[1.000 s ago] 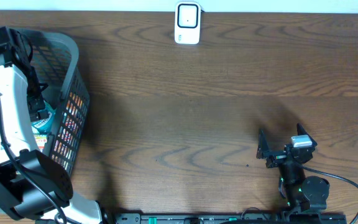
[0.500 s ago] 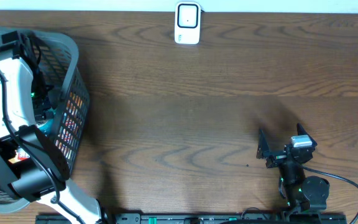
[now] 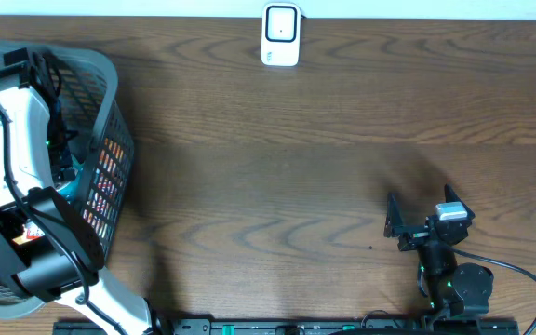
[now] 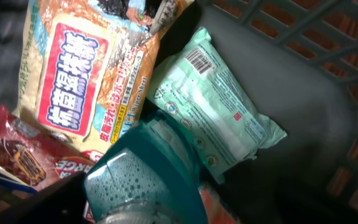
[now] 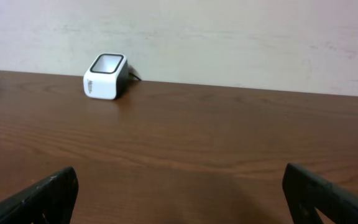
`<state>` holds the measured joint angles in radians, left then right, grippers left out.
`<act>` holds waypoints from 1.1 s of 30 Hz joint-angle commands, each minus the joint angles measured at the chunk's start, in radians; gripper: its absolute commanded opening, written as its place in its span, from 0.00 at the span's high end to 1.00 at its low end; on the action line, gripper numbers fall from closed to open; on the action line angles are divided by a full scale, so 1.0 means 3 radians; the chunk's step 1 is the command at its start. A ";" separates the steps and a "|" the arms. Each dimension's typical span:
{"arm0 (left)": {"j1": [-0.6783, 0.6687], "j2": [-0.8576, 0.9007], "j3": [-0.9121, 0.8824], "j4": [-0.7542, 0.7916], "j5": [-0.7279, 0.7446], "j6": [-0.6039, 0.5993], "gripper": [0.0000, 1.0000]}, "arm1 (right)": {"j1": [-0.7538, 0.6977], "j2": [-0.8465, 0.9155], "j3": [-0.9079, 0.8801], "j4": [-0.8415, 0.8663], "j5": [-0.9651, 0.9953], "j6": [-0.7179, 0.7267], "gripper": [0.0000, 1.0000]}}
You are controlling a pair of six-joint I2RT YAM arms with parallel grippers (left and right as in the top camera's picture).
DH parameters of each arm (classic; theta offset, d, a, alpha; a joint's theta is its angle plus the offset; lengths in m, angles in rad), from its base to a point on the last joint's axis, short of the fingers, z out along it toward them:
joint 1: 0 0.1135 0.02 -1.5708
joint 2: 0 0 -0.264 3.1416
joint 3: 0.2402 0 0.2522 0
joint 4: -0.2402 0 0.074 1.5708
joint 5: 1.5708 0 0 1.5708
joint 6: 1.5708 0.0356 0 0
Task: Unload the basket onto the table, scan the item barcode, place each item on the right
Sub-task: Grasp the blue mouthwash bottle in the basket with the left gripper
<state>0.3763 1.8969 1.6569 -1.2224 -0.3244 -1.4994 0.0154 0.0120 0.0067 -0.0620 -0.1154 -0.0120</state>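
My left gripper [image 4: 166,202] is down inside the grey basket [image 3: 112,102], open, with its jaws either side of a teal bottle [image 4: 145,177]. The left finger [image 4: 55,199] lies close against the bottle; the right one is lost in shadow. A mint-green pack [image 4: 219,102] lies just beyond with its barcode [image 4: 197,60] facing up. In the overhead view the left arm covers most of the basket, and the bottle [image 3: 73,174] only peeks out. The white scanner [image 3: 280,34] stands at the table's far edge. My right gripper [image 3: 395,226] is open and holds nothing, well above the table, facing the scanner [image 5: 106,76].
A yellow pack with Japanese lettering [image 4: 79,74] and a red snack pack [image 4: 17,155] crowd the bottle inside the basket. The basket wall [image 4: 328,37] rises close on the right. Bare wooden table [image 3: 277,158] lies between the basket, the scanner and the right arm.
The left arm swung further into the basket early in the second and has since held still. The right arm has not moved.
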 commanded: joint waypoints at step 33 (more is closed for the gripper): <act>0.0397 -0.1349 0.0284 -0.0088 0.0160 0.0833 0.61 | 0.0022 -0.0018 -0.0004 -0.0009 0.0006 -0.0028 0.01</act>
<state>0.4843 1.5986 1.7100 -1.2530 -0.3122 -1.2766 0.0154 0.0120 0.0067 -0.0620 -0.1154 -0.0120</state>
